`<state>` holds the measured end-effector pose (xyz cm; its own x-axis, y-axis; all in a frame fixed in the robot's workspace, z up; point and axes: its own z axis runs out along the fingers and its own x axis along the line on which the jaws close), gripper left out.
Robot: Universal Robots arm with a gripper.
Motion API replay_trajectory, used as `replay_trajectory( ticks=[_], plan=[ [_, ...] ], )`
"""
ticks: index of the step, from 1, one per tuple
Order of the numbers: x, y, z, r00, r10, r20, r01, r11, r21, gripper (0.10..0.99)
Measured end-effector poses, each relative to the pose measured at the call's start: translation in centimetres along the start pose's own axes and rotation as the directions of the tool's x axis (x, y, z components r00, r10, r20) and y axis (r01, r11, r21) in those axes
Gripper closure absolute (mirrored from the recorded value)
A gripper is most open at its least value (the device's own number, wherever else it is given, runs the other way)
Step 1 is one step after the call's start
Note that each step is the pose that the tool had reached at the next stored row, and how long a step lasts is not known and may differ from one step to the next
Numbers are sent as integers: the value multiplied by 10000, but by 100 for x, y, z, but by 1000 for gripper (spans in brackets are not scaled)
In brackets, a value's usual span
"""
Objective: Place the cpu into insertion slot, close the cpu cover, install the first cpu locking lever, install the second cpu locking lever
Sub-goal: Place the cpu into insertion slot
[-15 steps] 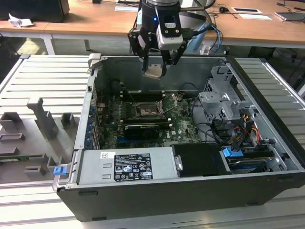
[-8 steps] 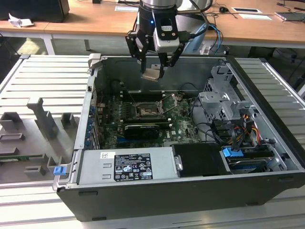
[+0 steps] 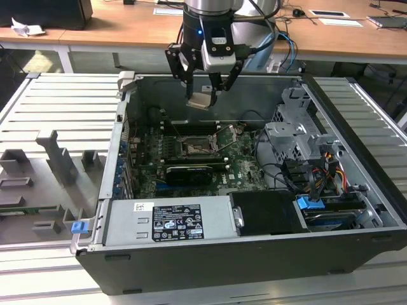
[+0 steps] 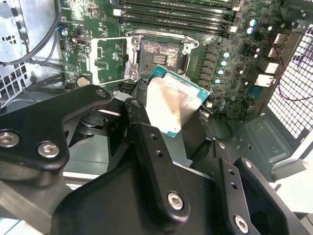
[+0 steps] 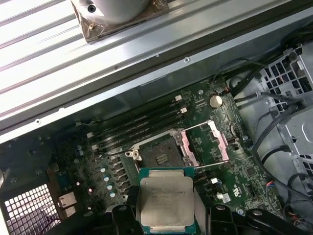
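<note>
cpu (image 5: 165, 199): dull silvery-tan top, teal-green rim
cpu cover (image 5: 221, 145): silvery frame
gripper (image 3: 202, 95): black, silver screws
motherboard (image 5: 198, 100): dark green, black slots
case (image 3: 210, 264): dark grey
label (image 3: 168, 223): white, black print
clip (image 3: 77, 227): blue
rear grille (image 5: 29, 208): grid of small square holes

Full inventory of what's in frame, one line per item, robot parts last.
computer case: one, dark grey, lying open on the slatted metal table
motherboard: one, green, on the case floor
insertion slot: one, dark, empty, mid-board
cpu cover: one, silvery, open beside the slot
cpu: one, silvery-tan top, held above the board, not seated
memory slots: several, black, alongside the slot
power supply: one, silver with a label, at the case's near edge in the exterior view
drive cage: one, grey, exterior view's right
fixtures: several, grey, on the table at the exterior view's left
gripper: one, black, shut on the cpu
</note>
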<state>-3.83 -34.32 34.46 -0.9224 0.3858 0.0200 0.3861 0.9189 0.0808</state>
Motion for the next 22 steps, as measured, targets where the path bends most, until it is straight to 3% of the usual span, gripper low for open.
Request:
replay_trajectory(
  ticks=[6,13,20,22],
  plan=[
    [41,-21,46,9999,118,9,-118,9999,-4,557],
    [52,-33,125,9958,910,73,-910,9959,-21,557],
    [53,-39,193,9837,1794,143,-1793,9838,-48,557],
    [54,-41,209,9778,2088,165,-2088,9779,-58,557]
  ],
)
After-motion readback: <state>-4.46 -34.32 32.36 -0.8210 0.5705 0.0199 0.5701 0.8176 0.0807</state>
